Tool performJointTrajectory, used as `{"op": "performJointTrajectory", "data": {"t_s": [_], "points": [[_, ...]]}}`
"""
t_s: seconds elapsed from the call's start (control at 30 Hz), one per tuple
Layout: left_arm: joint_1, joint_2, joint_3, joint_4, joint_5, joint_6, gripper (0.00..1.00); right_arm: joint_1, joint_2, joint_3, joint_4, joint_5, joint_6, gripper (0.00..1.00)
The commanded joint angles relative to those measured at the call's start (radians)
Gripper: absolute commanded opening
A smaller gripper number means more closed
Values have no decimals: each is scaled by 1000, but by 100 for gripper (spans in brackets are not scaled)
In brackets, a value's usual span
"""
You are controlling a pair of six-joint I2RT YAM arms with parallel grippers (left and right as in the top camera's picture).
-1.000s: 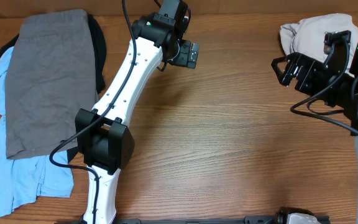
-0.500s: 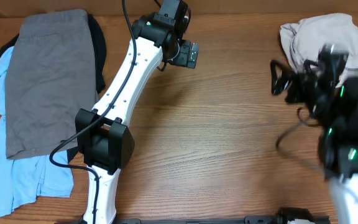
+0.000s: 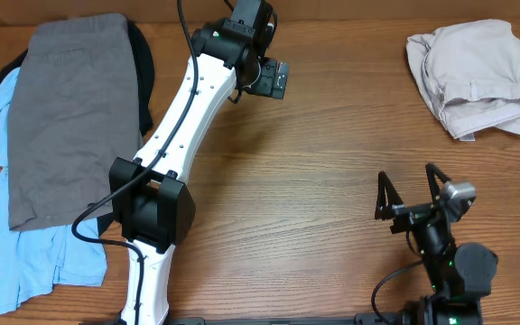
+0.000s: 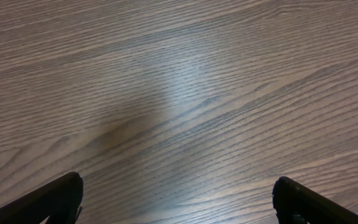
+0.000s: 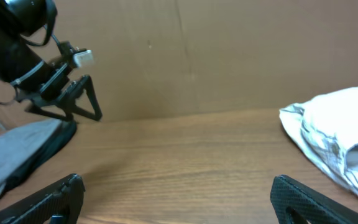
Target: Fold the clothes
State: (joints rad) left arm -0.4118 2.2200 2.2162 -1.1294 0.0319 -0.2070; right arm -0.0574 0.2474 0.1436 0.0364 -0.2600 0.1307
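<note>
the khaki shorts [image 3: 472, 77] lay bunched at the far right of the worktop [image 3: 332, 181], showing no clear long axis. the right gripper [image 3: 406, 185], jaws wide apart and empty, sat near the front edge, with the shorts beyond it, slightly to its right and well apart. the left gripper [image 3: 272, 79], also wide apart over bare wood, was farther off, so the right one looked better placed to reach.

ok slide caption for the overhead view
Beige shorts crumpled right; grey garment, blue garment and black garment piled left; left gripper and right gripper open, empty.
</note>
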Motion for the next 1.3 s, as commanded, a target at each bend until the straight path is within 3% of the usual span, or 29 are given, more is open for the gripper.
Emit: {"op": "performJointTrajectory", "data": {"t_s": [0.0, 0.47, 1.27], "points": [[-1, -21, 25, 4, -6, -2, 100, 3, -97, -72, 12, 57, -1, 100], [-1, -21, 25, 4, -6, -2, 100, 2, -246, -136, -111, 163, -1, 100], [-1, -21, 25, 4, -6, -3, 100, 2, -245, -136, -110, 163, -1, 100]]}}
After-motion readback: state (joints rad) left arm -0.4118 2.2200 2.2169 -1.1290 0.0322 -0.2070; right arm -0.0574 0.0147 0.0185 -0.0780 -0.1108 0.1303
